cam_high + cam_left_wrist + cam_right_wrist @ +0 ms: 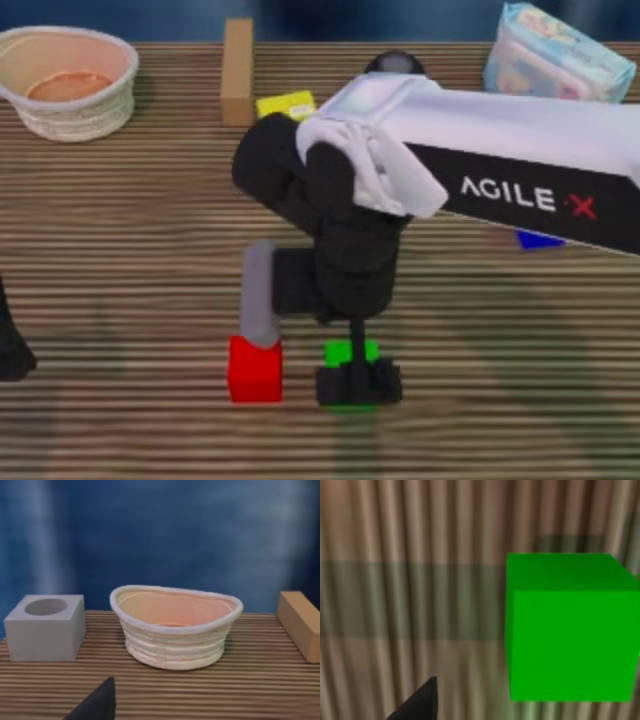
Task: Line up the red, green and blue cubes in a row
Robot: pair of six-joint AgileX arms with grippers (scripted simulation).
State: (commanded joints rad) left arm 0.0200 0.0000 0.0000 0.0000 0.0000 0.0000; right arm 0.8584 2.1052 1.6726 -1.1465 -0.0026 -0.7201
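The green cube (346, 352) (570, 630) rests on the table near the front, mostly covered in the top view by my right gripper (358, 385). That gripper is low over the cube and open. One dark fingertip (420, 702) stands apart from the cube's side in the right wrist view. The red cube (255, 368) sits just left of the green one, roughly level with it. The blue cube (540, 240) peeks out from under the right arm, farther right and back. My left arm (12, 350) is parked at the table's left edge, with one fingertip (97, 702) showing.
A woven basket (70, 80) (175, 627) stands at the back left. A tan wooden block (237, 70), a yellow carton (286, 105) and a pale packet (560, 50) line the back. The left wrist view also shows a grey block with a hole (45, 627).
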